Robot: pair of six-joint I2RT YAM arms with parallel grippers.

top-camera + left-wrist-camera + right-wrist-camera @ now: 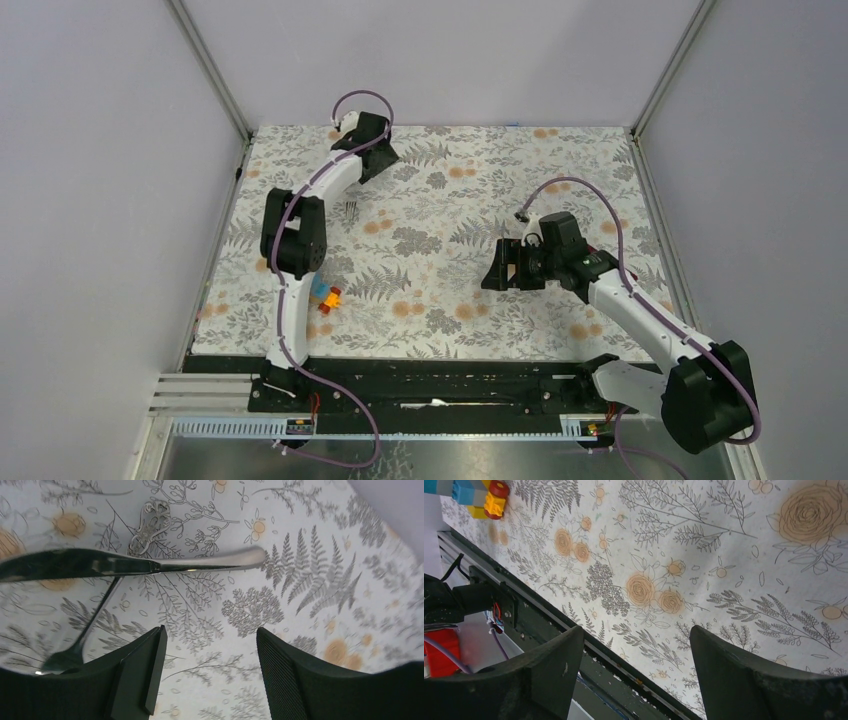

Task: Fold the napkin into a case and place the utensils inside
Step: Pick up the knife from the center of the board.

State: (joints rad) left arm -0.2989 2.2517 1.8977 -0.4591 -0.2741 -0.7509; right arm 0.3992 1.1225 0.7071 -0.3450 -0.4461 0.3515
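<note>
Left hand (pixel 210 636): fingers apart, empty. Knife (pixel 150 566) lies across fork (pixel 97 615), just beyond its fingertips. Both look thin, stiff and slick, flat on table (pixel 320 535); pinch mid-handle, expect slip. Right hand (pixel 636 635): apart, empty. Napkin partly in view under right arm.

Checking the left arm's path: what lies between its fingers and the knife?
Only bare flowered tablecloth, in the left wrist view. The left gripper is open; the fork lies off to the side, crossing the knife.
</note>
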